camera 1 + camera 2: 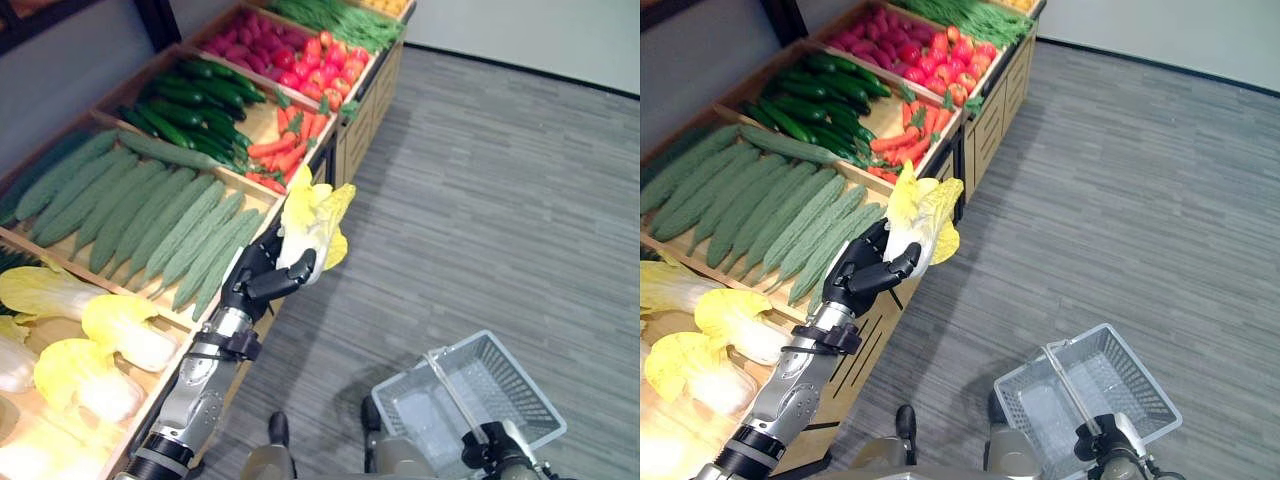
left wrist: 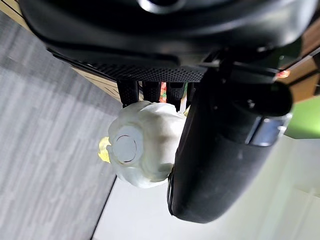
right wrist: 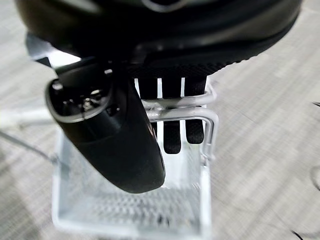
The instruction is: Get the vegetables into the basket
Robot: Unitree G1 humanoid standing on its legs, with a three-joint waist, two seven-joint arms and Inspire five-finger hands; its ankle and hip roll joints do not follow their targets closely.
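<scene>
My left hand [image 1: 258, 277] is shut on a yellow-white napa cabbage [image 1: 314, 222], held in the air just past the front edge of the produce stand [image 1: 352, 130]. In the left wrist view the cabbage's pale stem end [image 2: 142, 150] sits between the fingers and thumb. Low at the right, my right hand [image 1: 487, 447] is shut on the handle [image 3: 182, 112] of a white plastic basket [image 1: 520, 395], which hangs empty above the floor. The cabbage is up and to the left of the basket, well apart from it.
The stand's wooden bins hold more napa cabbages [image 1: 90, 345], pale green gourds [image 1: 140, 210], dark cucumbers [image 1: 195, 105], carrots [image 1: 285, 145], round red produce [image 1: 320, 65] and green beans [image 1: 340, 20]. Grey plank floor [image 1: 500, 200] spreads to the right.
</scene>
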